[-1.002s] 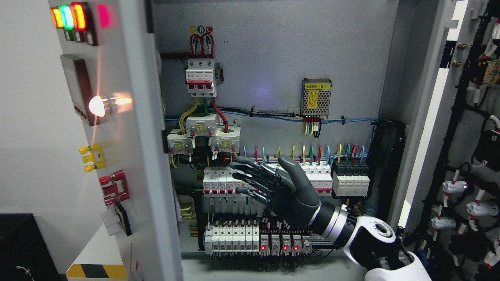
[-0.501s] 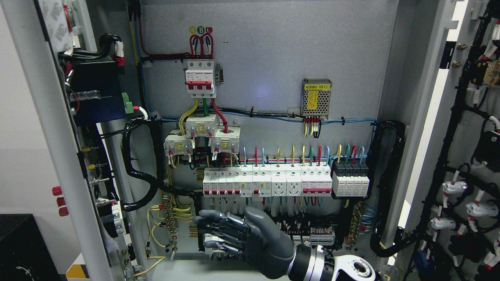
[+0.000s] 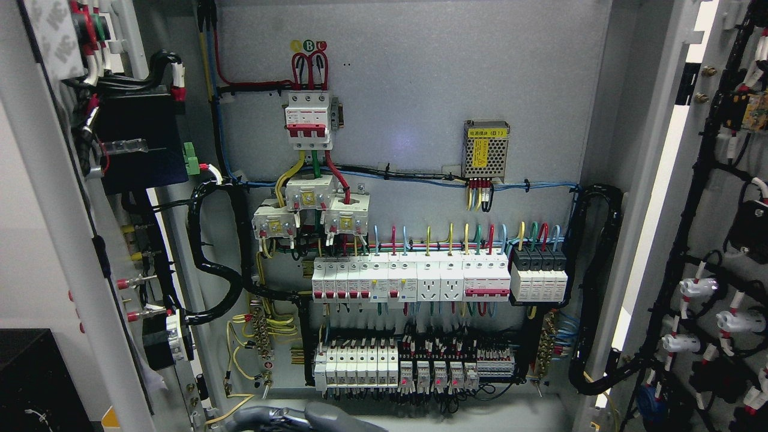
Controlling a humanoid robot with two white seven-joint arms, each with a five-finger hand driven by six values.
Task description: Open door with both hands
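Head view: our hand [image 3: 306,418] has dropped to 6 o'clock, barely in frame, so we can't tell if its fingers are apart or curled. Left door [image 3: 42,240] at 9 o'clock swung wide, right door [image 3: 714,210] at 3 too. Cabinet's basically open now.

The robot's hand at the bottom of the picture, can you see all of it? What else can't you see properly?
- Hand, head view: only a grey sliver shows; the bottom edge cuts off the rest, so its side and grasp are unknowable.
- Yellow label on the power supply: print too small to read.
- Left door: the picture's left edge cuts off its front.
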